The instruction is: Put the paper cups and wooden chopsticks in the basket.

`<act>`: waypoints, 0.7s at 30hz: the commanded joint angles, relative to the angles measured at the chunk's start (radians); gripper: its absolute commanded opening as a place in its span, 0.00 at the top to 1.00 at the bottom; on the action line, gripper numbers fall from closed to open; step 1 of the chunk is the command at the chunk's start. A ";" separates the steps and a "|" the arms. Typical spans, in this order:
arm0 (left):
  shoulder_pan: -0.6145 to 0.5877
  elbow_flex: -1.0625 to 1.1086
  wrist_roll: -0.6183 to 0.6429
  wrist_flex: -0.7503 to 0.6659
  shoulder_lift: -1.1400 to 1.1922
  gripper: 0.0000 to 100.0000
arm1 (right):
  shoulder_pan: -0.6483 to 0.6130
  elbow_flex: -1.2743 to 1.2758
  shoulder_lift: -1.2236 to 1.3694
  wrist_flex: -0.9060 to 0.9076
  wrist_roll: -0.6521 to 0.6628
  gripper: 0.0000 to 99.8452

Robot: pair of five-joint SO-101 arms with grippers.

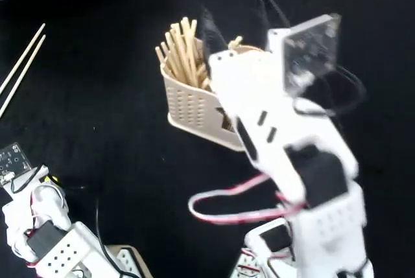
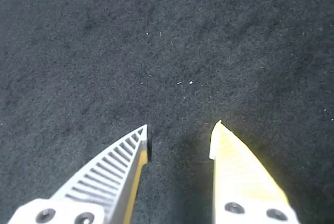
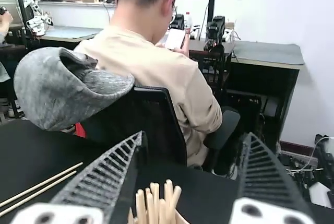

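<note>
Two chopsticks (image 1: 21,65) lie side by side near the table's (image 1: 104,135) left edge, toward the far-left corner and well apart from the basket (image 1: 194,106). The basket stands near the middle of the table, closer to the far edge, with a bundle (image 1: 185,48) of more sticks upright inside it. The right gripper (image 3: 195,135) hangs above the basket with its jaws spread wide and empty. The left gripper (image 2: 180,129) sits low at the near-left corner, its jaws apart over the bare table top and gripping nothing.
</note>
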 commanded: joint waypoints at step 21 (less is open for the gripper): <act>0.012 0.018 -0.009 -0.017 -0.006 0.80 | 0.218 -0.058 -0.334 0.655 -0.094 0.99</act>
